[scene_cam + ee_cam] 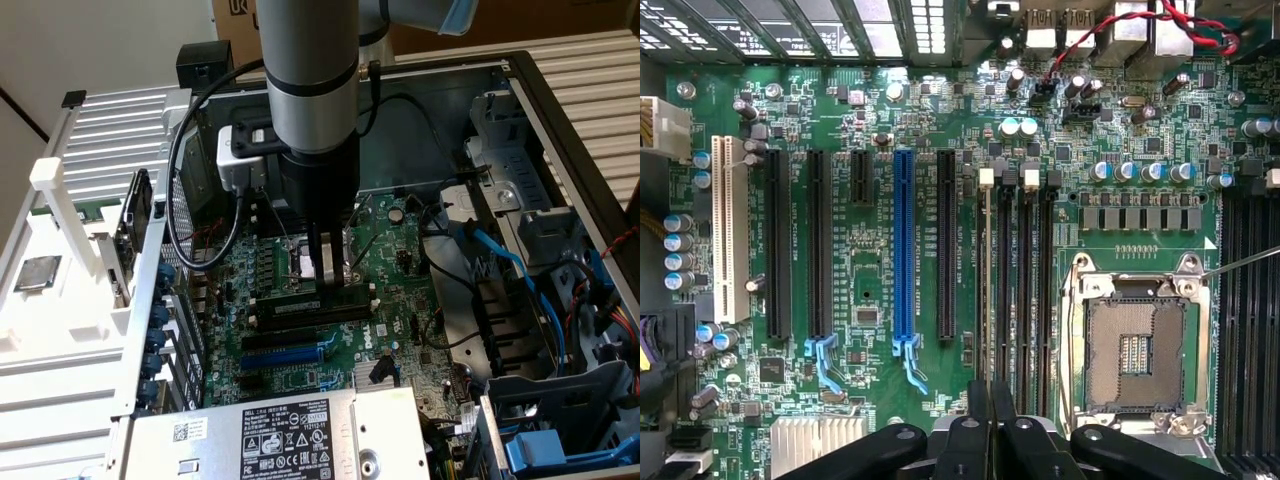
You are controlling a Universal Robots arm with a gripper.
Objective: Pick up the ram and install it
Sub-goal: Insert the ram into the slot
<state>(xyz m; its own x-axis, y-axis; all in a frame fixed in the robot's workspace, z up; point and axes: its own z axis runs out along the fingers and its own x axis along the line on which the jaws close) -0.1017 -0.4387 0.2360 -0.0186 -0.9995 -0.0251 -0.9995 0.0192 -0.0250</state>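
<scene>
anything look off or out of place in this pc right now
The CPU socket on the motherboard is empty, its contacts bare, while a square silver processor chip lies outside the case on the white rack at the exterior view's left. Nothing looks spilled or broken.

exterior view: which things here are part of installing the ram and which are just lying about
job in hand: long thin ram stick in a black memory slot; end effector closed on it

lying about: square silver processor chip on the white rack; dark expansion card standing upright
</scene>
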